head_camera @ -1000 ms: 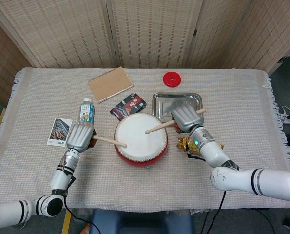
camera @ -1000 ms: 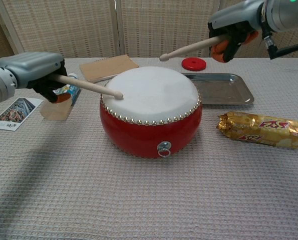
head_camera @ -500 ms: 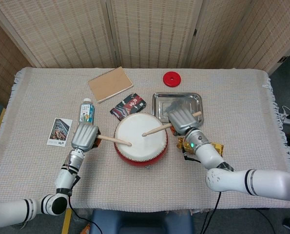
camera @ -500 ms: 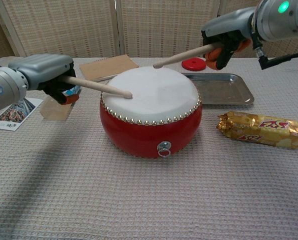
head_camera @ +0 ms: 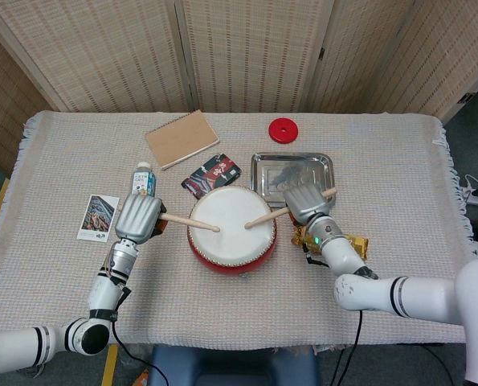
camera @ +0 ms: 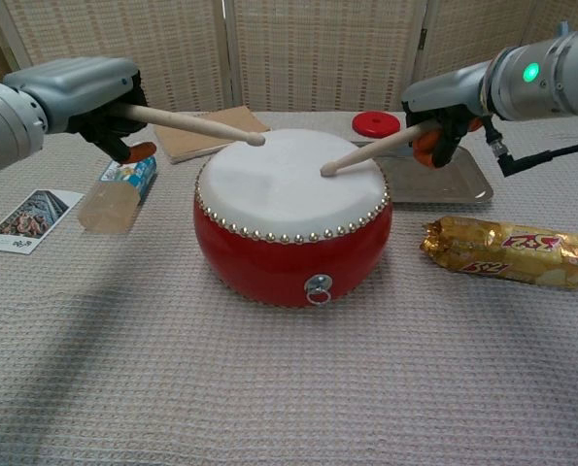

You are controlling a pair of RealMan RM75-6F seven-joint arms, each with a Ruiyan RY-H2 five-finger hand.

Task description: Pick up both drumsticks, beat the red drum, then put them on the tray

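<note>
The red drum with a white skin stands mid-table. My left hand grips a wooden drumstick, its tip raised above the left part of the skin. My right hand grips the other drumstick, tip down on the right part of the skin. The steel tray lies behind the drum to the right, partly covered by my right hand in the head view.
A water bottle lies left of the drum, a photo card further left. A gold snack bar lies right of the drum. A notebook, dark packet and red disc lie behind.
My left hand has lifted its drumstick off the skin. My right hand has dropped, bringing its drumstick tip down onto the skin.
</note>
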